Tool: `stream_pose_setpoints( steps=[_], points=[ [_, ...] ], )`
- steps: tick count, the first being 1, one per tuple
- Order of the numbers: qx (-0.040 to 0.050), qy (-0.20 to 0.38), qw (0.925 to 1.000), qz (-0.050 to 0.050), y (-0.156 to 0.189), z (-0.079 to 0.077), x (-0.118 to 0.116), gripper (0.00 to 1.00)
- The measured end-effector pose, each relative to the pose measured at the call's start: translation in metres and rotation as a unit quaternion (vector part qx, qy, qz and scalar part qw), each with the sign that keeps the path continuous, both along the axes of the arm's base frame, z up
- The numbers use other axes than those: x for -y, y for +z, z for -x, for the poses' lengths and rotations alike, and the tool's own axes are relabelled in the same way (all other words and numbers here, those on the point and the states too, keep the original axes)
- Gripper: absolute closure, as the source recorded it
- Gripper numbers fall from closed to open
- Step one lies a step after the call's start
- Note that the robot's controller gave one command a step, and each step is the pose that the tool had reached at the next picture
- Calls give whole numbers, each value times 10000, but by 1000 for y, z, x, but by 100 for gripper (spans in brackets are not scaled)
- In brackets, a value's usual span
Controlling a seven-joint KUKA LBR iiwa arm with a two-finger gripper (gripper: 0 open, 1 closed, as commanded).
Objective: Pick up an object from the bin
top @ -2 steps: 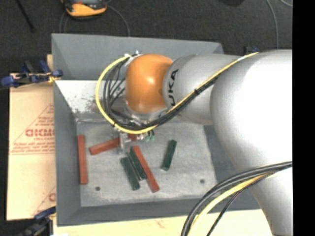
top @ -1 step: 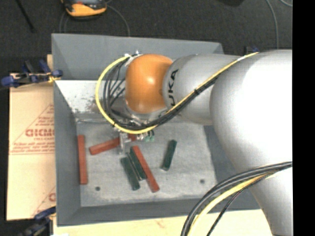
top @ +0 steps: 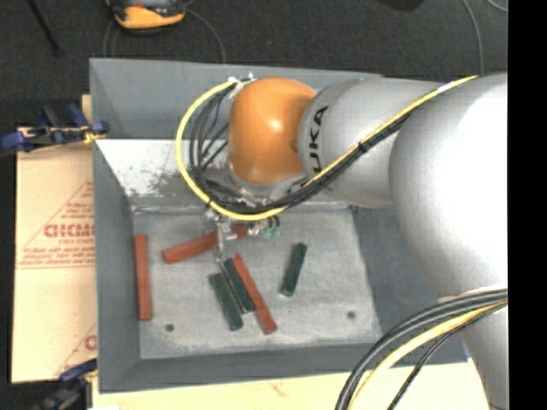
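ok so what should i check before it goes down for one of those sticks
1. Stick under the tool: ok, the slanted red stick ends just below the orange wrist cover.
2. Target free of neighbours: not ok in the middle, where two dark green sticks and a long red stick lie side by side.
3. Lone alternatives: ok, the dark green stick on the right and the red stick on the left lie apart from the rest.
4. Nothing gripped already: cannot tell, the fingers are hard to make out against the red stick.
5. Room from the bin walls: ok for the middle sticks.
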State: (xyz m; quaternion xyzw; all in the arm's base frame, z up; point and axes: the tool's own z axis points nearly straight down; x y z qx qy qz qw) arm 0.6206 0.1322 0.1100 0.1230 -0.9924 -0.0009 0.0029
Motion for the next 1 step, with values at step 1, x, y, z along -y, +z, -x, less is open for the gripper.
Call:
stream_pose_setpoints(
  steps=[1],
  points=[
    [49, 38, 10000, -4, 111, 7, -31, 100]
  ],
)
